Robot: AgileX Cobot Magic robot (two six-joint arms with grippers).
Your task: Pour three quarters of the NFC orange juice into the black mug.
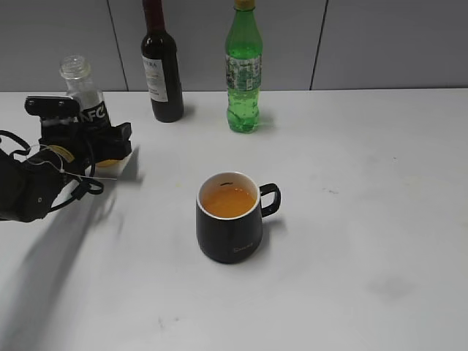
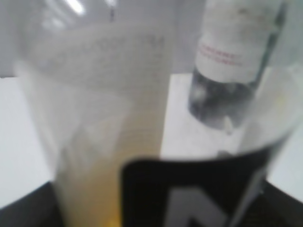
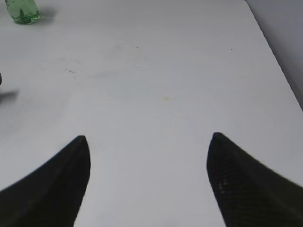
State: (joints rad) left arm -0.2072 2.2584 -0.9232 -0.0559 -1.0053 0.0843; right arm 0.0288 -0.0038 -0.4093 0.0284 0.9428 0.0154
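The NFC orange juice bottle (image 1: 82, 91) stands upright at the far left, capless, with only a little orange liquid low inside. My left gripper (image 1: 102, 146) is open around its lower body. In the left wrist view the bottle (image 2: 109, 109) fills the frame, blurred, with its black label at the bottom. The black mug (image 1: 229, 232) stands in the middle of the table, handle to the right, holding orange juice (image 1: 228, 199) well below the rim. My right gripper (image 3: 149, 142) is open and empty over bare table; it does not show in the exterior view.
A dark wine bottle (image 1: 162, 66) and a green soda bottle (image 1: 243, 73) stand at the back near the wall. The wine bottle (image 2: 232, 61) shows just behind the juice bottle. The soda bottle's base (image 3: 21, 12) shows far left of my right gripper.
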